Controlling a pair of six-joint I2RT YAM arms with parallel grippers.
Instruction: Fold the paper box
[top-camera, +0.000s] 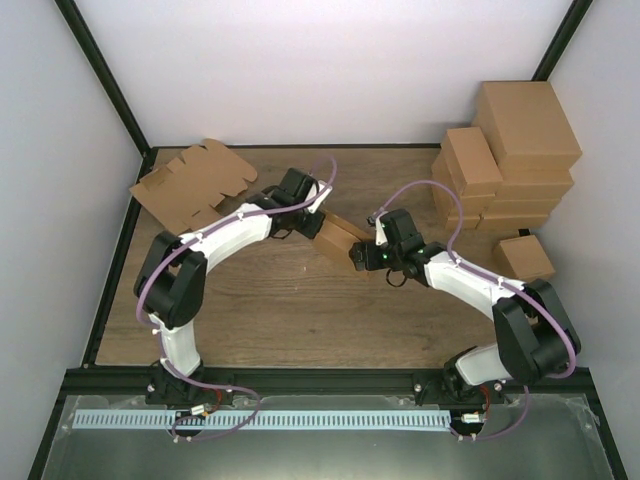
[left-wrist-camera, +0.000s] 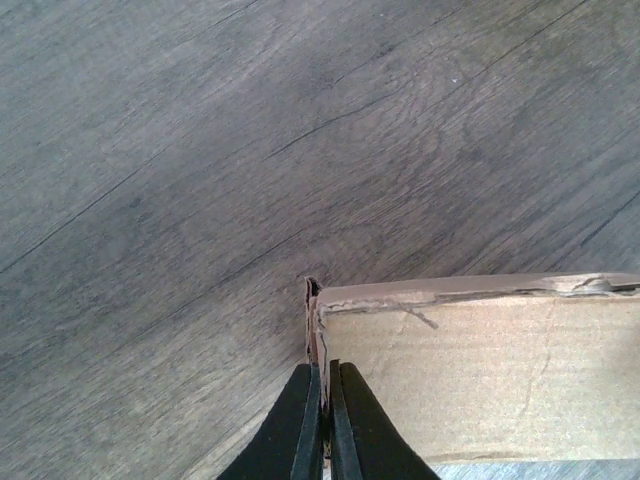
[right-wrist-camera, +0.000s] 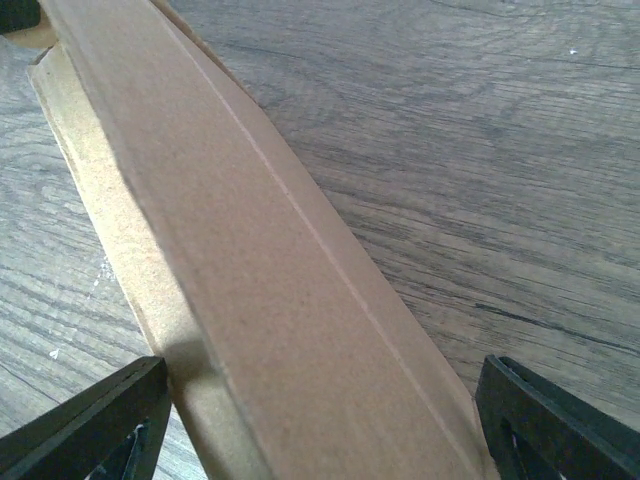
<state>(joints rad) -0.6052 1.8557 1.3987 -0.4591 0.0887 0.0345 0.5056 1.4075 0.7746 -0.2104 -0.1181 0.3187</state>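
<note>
At the far left of the desk (top-camera: 300, 310) a pile of notched blanks (top-camera: 190, 185) lies against the back corner. The left arm reaches from its base towards the middle, and the left hand (top-camera: 318, 224) meets the near end of the box (top-camera: 340, 240), which sits about mid-desk between the two hands, lying slantwise. In the left wrist view the left hand (left-wrist-camera: 322, 425) is pinched almost fully closed, its two dark fingers (left-wrist-camera: 296, 435) clamping a thin upright edge at the box's (left-wrist-camera: 480, 370) corner. The box's top edge there looks slightly torn and ragged. From the other side the right hand (top-camera: 365, 256) meets the opposite end of the box. In the right wrist view the right hand (right-wrist-camera: 320, 425) stands spread wide, one finger (right-wrist-camera: 90, 425) at each lower corner of the picture. The box (right-wrist-camera: 270, 270) runs as a long brown band between the fingers, each fingertip just beside one of its sides. I cannot tell whether they press on it. At the far right stands a stack of cartons (top-camera: 510, 150), with a smaller carton (top-camera: 525, 257) in front of them.
</note>
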